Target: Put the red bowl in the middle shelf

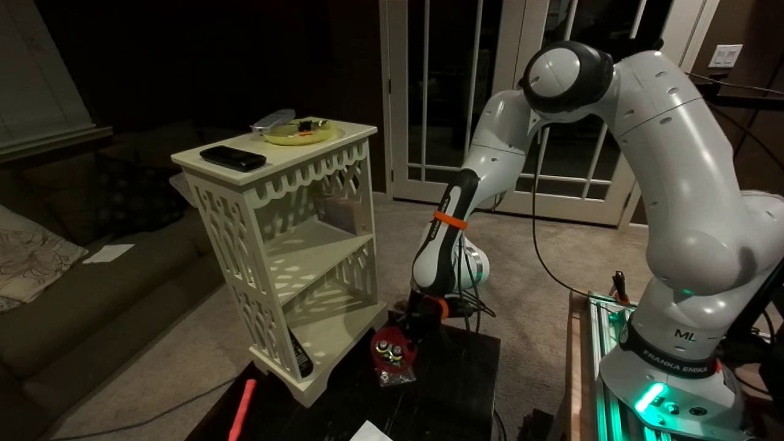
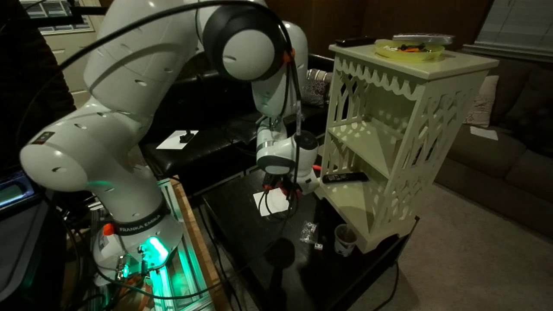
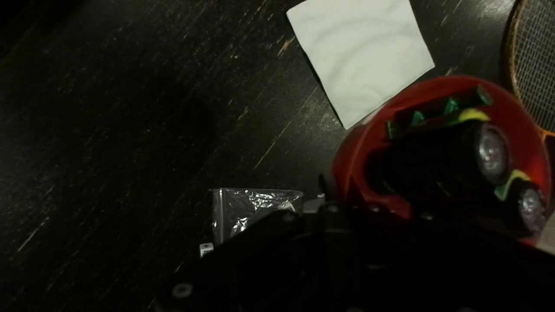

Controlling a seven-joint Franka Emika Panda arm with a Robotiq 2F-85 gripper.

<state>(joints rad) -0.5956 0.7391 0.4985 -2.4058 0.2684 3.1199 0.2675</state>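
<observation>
The red bowl [image 1: 392,335] is tilted and off the black table, in front of the cream stand, with dark pieces with silvery ends in it. It shows large in the wrist view [image 3: 438,89]. My gripper [image 3: 334,195] is shut on the bowl's rim, one finger outside it and the other hidden in the dark. In an exterior view the gripper [image 1: 415,331] reaches the bowl from the arm's side. In an exterior view the gripper [image 2: 281,185] and cables hide most of the bowl. The middle shelf [image 1: 315,248] also shows in an exterior view [image 2: 367,138], above and beside the bowl.
A remote [image 2: 345,177] lies on the stand's bottom board. A paper cup [image 2: 345,242] stands on the table [image 2: 242,224] by the stand. A clear plastic bag [image 2: 308,232], a white paper [image 2: 272,202] and a red bar [image 1: 242,409] lie there. A yellow dish [image 1: 300,133] is on top.
</observation>
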